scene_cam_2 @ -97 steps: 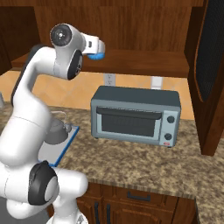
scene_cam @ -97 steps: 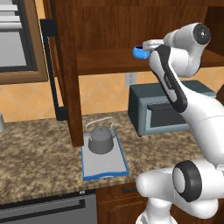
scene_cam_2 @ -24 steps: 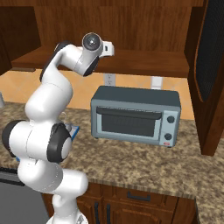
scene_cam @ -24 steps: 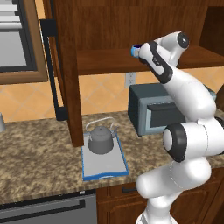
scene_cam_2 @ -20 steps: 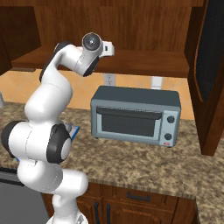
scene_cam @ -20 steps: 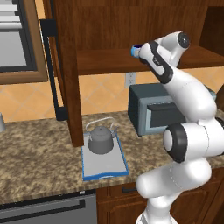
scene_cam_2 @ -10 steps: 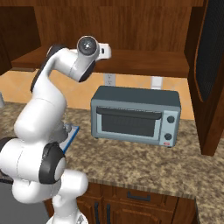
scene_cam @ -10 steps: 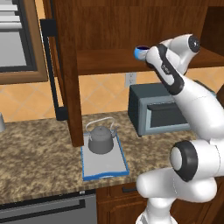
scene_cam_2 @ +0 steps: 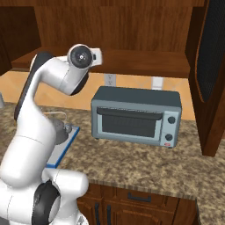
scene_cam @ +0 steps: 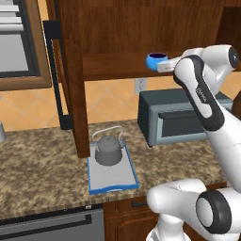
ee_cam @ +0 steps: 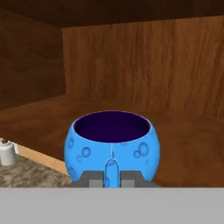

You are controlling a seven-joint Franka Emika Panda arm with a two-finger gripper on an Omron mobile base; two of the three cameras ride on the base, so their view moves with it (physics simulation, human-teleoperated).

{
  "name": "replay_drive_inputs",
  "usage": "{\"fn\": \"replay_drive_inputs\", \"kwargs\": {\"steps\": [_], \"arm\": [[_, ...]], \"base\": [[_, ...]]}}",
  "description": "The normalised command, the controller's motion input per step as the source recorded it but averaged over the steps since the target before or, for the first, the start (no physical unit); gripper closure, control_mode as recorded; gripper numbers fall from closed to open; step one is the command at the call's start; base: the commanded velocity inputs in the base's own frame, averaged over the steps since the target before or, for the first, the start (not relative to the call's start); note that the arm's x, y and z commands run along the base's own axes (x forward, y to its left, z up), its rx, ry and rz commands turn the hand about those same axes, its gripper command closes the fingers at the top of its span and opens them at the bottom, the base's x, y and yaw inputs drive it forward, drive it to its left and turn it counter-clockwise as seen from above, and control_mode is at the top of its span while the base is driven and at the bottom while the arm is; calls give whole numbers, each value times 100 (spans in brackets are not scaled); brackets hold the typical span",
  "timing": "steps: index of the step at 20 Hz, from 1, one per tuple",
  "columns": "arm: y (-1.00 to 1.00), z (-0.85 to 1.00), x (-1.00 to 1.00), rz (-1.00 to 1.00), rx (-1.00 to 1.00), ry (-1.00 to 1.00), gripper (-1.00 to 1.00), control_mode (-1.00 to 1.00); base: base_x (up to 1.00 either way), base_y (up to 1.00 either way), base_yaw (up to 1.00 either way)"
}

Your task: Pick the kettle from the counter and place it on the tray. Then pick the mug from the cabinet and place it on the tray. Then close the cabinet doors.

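Swung further right since a second ago, the arm holds the mug [scene_cam: 156, 60] at the front edge of the cabinet [scene_cam: 141, 28] shelf.

Tool [ee_cam: 111, 176] is pinched on the mug's small handle, its two tips pressed against either side of it in the hand view; the blue mug sits upright over the shelf edge, though whether it touches the wood cannot be told. Below, the kettle [scene_cam: 108, 148] stands on the blue-rimmed tray [scene_cam: 113, 179], which lies on the speckled worktop [scene_cam: 37, 164] just left of a grey toaster oven [scene_cam_2: 137, 115]. One cabinet door [scene_cam_2: 212, 70] stands swung open at the right of the right base view.
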Motion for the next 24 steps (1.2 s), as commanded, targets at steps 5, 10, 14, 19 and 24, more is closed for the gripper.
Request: {"fn": "replay_drive_inputs", "kwargs": {"steps": [5, 10, 14, 19, 24], "arm": [[17, 5, -100, 16, 0, -3, 100, -100], [22, -2, -99, 16, 0, 0, 100, -100], [26, -13, -94, 19, 0, 0, 100, -100], [33, -44, -77, 21, 0, 1, 100, -100], [38, -45, -59, 17, 0, 1, 100, -100]], "base": [[0, 0, 0], [0, 0, 0], [0, 0, 0], [0, 0, 0], [0, 0, 0]]}}
